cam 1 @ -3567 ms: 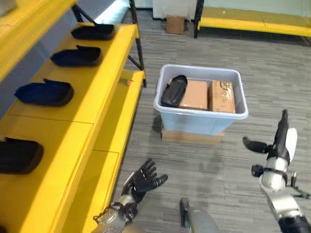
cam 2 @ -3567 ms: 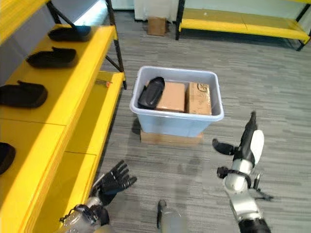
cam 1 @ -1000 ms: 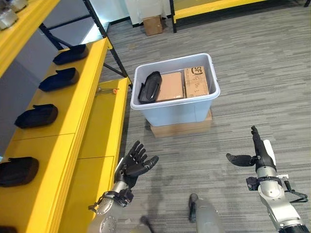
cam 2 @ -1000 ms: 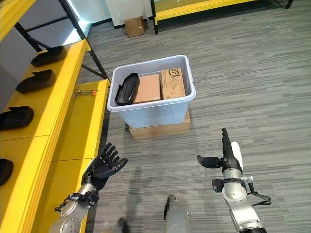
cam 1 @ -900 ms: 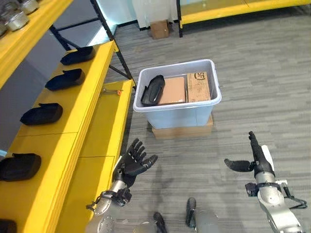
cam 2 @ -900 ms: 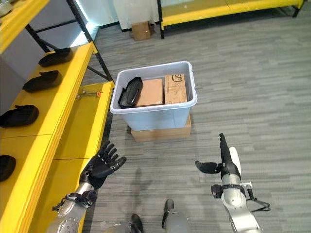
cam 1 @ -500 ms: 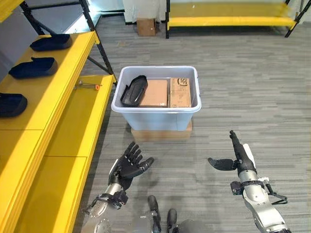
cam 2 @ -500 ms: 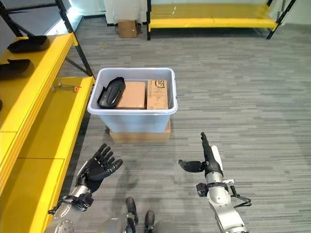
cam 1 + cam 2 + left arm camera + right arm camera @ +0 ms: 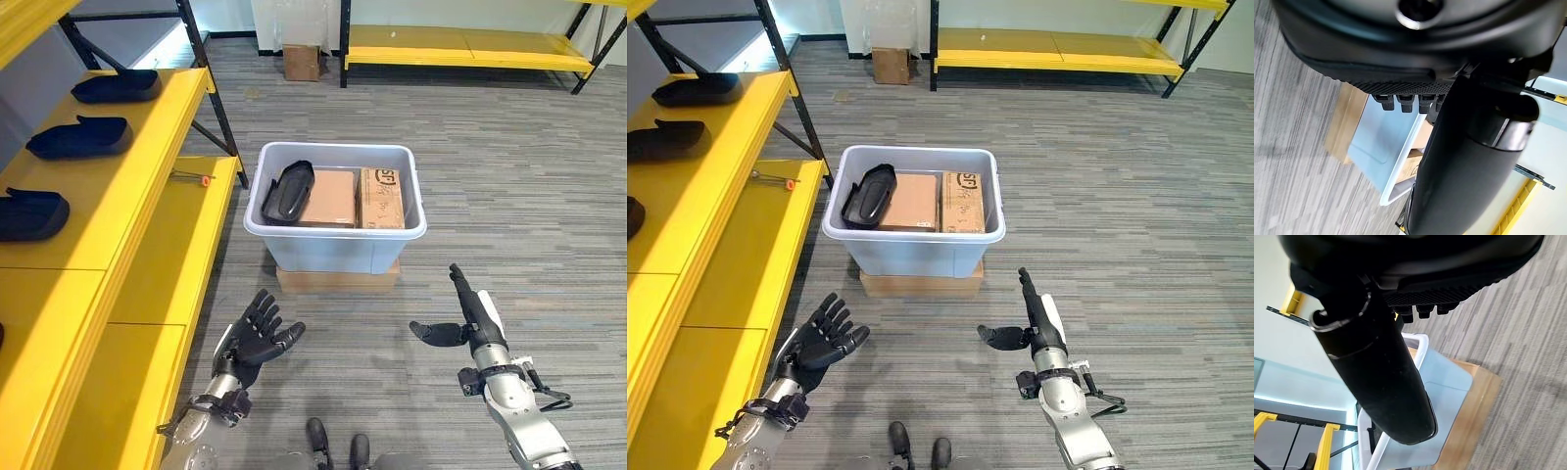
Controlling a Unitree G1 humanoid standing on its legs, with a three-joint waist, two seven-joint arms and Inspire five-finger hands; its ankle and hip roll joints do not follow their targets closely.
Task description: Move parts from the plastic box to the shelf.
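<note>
A black part [image 9: 286, 192] leans tilted against the left inner wall of the plastic box [image 9: 333, 243], at the side nearest to the shelf. Beside it in the box lie two brown cardboard boxes: a plain one [image 9: 328, 199] in the middle, touching the black part, and a printed one [image 9: 381, 199] at the right side. The plastic box is pale blue-grey and it stands on a flat cardboard base [image 9: 338, 278] on the grey carpet floor [image 9: 509, 176].

The yellow shelf [image 9: 147, 196] runs along the robot's left. On its upper level several more black parts lie in a row, well apart from each other, from far [image 9: 117, 86] to near [image 9: 31, 214]. On the lower level, near the box, there is a small tool with an orange end [image 9: 191, 177].

The left hand [image 9: 255, 338] is held low in front of the robot, just beside the edge of the shelf, its fingers spread and empty. The right hand [image 9: 472, 324] is opposite to it, also empty, with the fingers pointing forward and the thumb pointing inward. Both hands are well apart from the plastic box.

Far behind, a small cardboard carton [image 9: 301, 61] stands on the floor next to another low yellow rack [image 9: 460, 44]
</note>
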